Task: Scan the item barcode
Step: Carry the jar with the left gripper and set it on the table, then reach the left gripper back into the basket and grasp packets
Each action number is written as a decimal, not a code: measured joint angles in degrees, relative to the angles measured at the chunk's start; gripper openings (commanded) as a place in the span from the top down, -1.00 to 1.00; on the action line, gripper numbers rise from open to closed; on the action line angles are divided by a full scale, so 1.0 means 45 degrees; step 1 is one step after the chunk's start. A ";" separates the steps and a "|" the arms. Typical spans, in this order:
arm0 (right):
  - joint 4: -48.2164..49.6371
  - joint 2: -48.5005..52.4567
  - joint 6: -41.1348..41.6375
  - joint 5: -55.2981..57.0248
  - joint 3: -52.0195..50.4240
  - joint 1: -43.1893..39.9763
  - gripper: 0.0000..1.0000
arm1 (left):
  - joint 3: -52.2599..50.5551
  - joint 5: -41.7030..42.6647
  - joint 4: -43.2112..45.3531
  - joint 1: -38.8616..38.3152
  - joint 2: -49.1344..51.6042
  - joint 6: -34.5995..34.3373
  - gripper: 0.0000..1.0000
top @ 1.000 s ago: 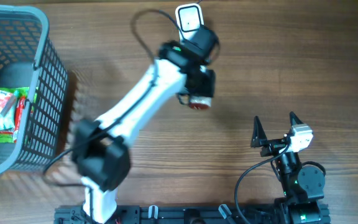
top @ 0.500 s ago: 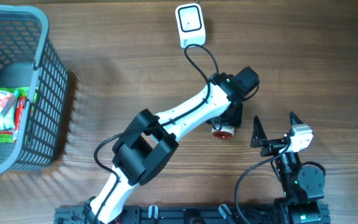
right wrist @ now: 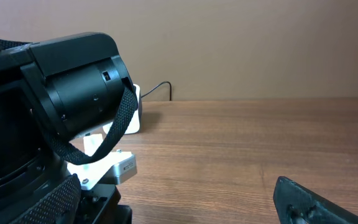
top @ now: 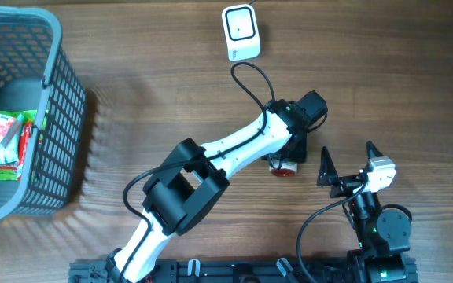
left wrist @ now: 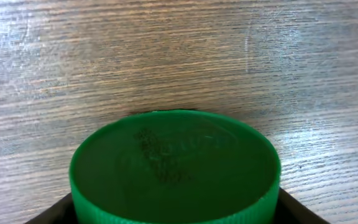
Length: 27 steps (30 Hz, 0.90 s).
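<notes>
left gripper: jaws either side of green-capped item, grip unclear | right gripper: wide open, empty | item: centre-right of table, nearer than scanner, well apart

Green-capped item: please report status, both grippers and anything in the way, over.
Left gripper around green-capped item, grip unclear. Right gripper open, apart from it. The left arm, its gripper and cable lie between item and scanner.
</notes>
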 measured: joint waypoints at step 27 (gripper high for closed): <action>0.0000 0.0000 0.0000 0.0000 0.0000 0.0000 -0.99 | 0.4381 -0.2429 -0.1982 0.3993 -0.2691 0.3347 -0.95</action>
